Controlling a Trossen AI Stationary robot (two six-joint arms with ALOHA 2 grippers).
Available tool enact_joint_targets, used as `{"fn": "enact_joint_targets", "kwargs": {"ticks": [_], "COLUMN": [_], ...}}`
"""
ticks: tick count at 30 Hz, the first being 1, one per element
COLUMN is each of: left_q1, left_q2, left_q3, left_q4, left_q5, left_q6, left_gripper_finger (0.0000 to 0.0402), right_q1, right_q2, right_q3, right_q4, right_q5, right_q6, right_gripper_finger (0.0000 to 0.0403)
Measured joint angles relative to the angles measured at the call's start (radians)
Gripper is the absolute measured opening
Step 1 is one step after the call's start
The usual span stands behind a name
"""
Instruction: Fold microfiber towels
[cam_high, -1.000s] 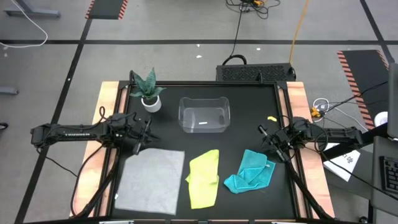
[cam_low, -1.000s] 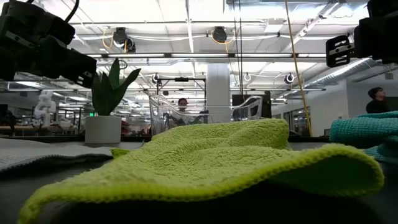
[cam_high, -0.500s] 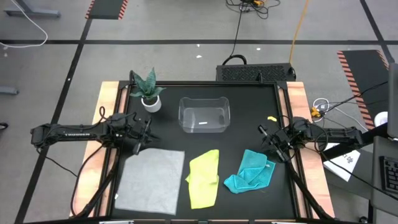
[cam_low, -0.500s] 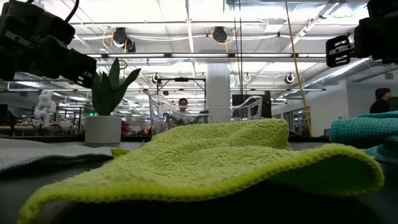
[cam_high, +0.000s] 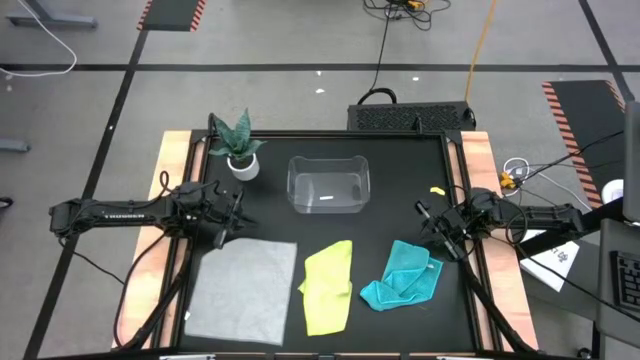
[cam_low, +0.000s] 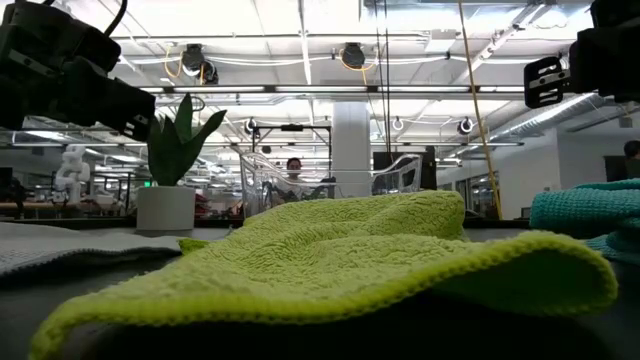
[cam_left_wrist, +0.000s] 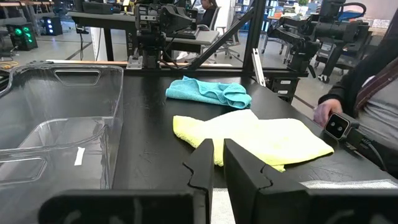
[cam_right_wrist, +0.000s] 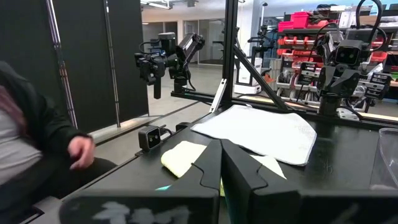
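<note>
Three towels lie on the black table near its front edge. The light grey towel (cam_high: 243, 290) is spread flat at the left. The yellow-green towel (cam_high: 328, 287) lies rumpled in the middle and fills the low view's foreground (cam_low: 340, 250). The teal towel (cam_high: 403, 275) is bunched at the right. My left gripper (cam_high: 235, 213) hovers level just beyond the grey towel's far edge, its fingers (cam_left_wrist: 205, 155) all but together with nothing between them. My right gripper (cam_high: 425, 215) hovers shut beyond the teal towel, its fingertips (cam_right_wrist: 211, 155) meeting.
A clear plastic bin (cam_high: 329, 183) stands at the table's far middle, and a potted plant (cam_high: 238, 145) at the far left. A small yellow scrap (cam_high: 437, 190) lies near the right arm. A person's hand (cam_left_wrist: 323, 112) rests by the table's front edge.
</note>
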Motion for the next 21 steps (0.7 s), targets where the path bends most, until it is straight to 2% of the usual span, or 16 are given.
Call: {"fn": "enact_joint_targets", "kwargs": {"ticks": [16,21], "left_q1": [0.0,0.0], "left_q2": [0.0,0.0], "left_q3": [0.0,0.0], "left_q4": [0.0,0.0], "left_q5": [0.0,0.0], "left_q6": [0.0,0.0], "left_gripper_finger": [0.0037,0.0037], "right_q1": [0.0,0.0], "right_q2": [0.0,0.0], "right_q3": [0.0,0.0], "right_q4": [0.0,0.0], "right_q5": [0.0,0.0], "right_q6": [-0.004,-0.102], "right_gripper_finger": [0.0,0.0]}}
